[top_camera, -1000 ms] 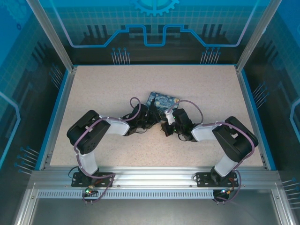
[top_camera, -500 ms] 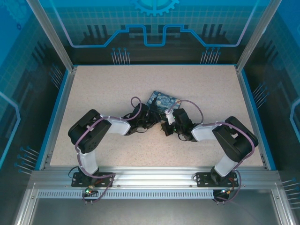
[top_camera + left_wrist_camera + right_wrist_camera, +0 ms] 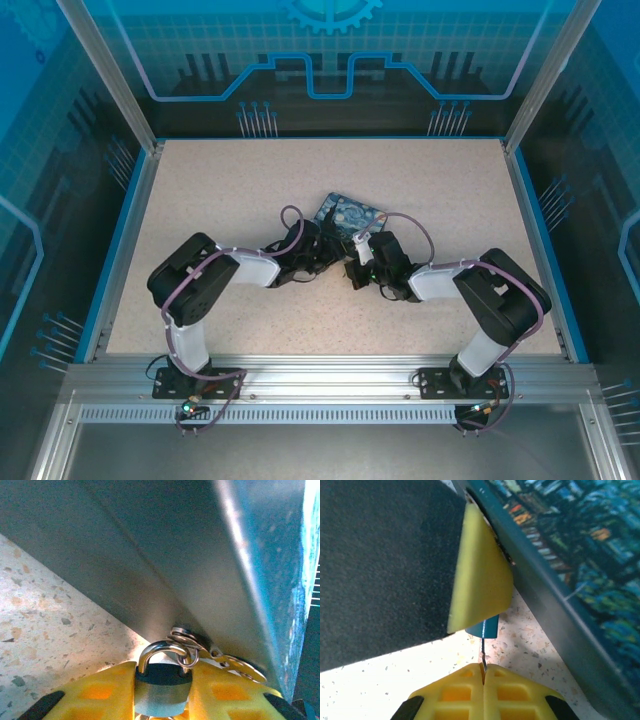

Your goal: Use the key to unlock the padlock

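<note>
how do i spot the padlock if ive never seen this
Find the dark blue starry-night tin mid-scene. Beside its near side, the left tool pinches the padlock: a tiny blue-teal block with a silvery shackle loop, far smaller than the tin.

Fig.: Speckled beige table (image 3: 200, 190) with a blue rim, as I view it from above. One painted tin (image 3: 347, 212) rests on it near centre, slightly toward the far side.
</note>
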